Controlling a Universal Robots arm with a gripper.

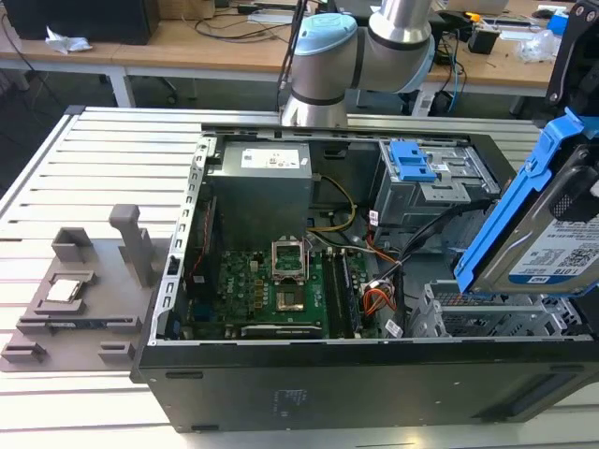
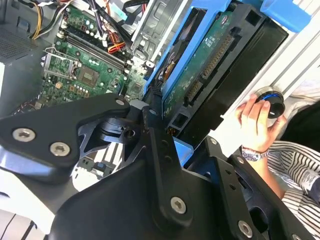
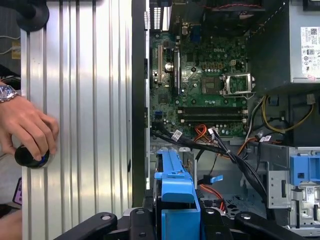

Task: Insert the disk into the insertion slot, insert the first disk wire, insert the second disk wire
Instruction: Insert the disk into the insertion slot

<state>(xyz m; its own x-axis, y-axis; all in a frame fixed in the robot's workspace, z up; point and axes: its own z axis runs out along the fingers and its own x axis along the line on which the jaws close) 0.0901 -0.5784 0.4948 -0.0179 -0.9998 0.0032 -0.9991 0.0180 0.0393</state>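
Tower case (image 1: 328,393) lies on its side, open, on a ribbed aluminium table (image 1: 94,159): black sheet-metal shell, a green motherboard (image 1: 281,290) flat on its floor, orange and black cables (image 1: 374,297) loose beside the board. The insertion slot (image 1: 487,323) is a boxy silver cage with grid-holed walls, at the case corner towards the exterior view's right. Further back is a grey bay carrying a ridged blue latch (image 1: 412,161). The disk (image 1: 562,245), a flat silver slab with a white label in a glossy blue plastic caddy, hangs tilted just above the cage and is not seated in it. Whether its lower corner touches the cage top cannot be determined. The gripper (image 3: 177,219), made of matt black linkage arms with bright screw heads, is pressed in on the caddy from both sides. In the first wrist view the blue end tab juts out between its fingers, and in the second wrist view the disk's green circuit-board underside faces the camera. A person's hand (image 3: 27,131), wristwatch on, rests on a round black knob (image 3: 30,156) at the table's edge, well apart from the case. A grey moulded fixture (image 1: 75,299) sits on the table at the exterior view's left.
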